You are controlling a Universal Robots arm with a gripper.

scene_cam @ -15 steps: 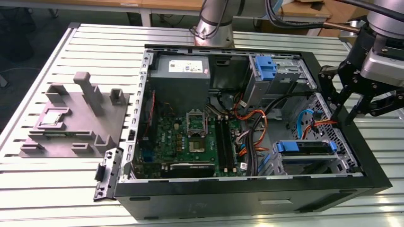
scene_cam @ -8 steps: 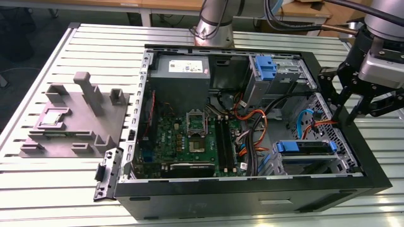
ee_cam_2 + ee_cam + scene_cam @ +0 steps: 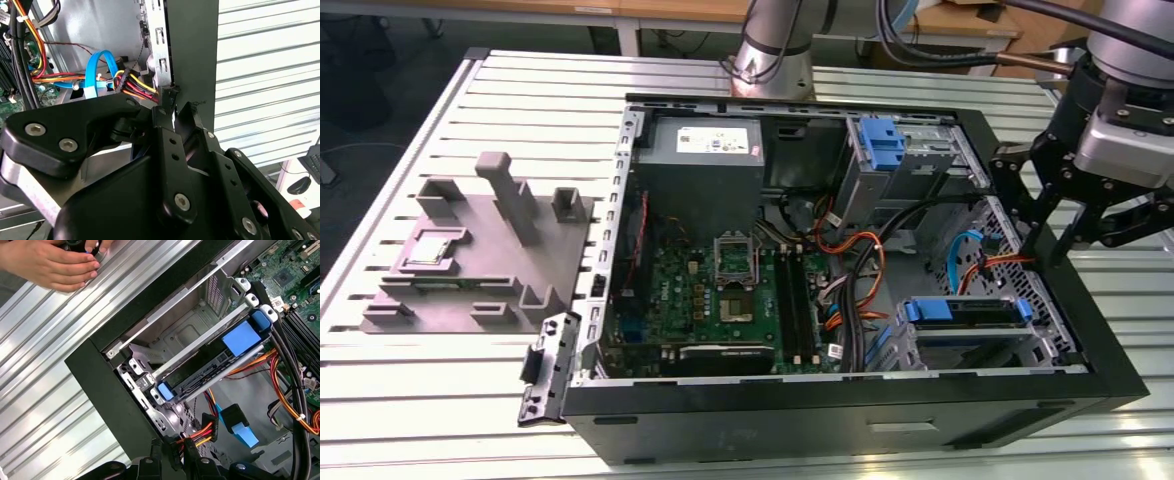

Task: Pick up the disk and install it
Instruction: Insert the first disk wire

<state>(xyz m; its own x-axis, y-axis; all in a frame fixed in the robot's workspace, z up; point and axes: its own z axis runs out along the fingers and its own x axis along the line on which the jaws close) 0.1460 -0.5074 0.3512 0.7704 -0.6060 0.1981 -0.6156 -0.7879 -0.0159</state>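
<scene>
The disk [image 3: 963,312] lies in the drive cage at the case's corner on the exterior view's right, its blue bracket facing up. In the first wrist view the disk [image 3: 210,371] shows edge-on, a dark slab between blue bracket ends, resting across the cage rails. My gripper [image 3: 1051,250] hangs over the case's wall on the exterior view's right, a little behind the cage and apart from the disk. In both wrist views the gripper [image 3: 176,107] [image 3: 180,452] has its fingers part open with nothing between them, just above a bundle of red, yellow and black power wires [image 3: 132,85].
The open black case [image 3: 1094,330] holds a motherboard [image 3: 720,290], a grey power-supply box [image 3: 704,150], a second blue bracket [image 3: 881,140] in the rear bay, and orange and blue cables [image 3: 854,270]. A grey fixture [image 3: 480,250] sits on the slatted table. A person's hand [image 3: 55,265] rests on the table beside the case.
</scene>
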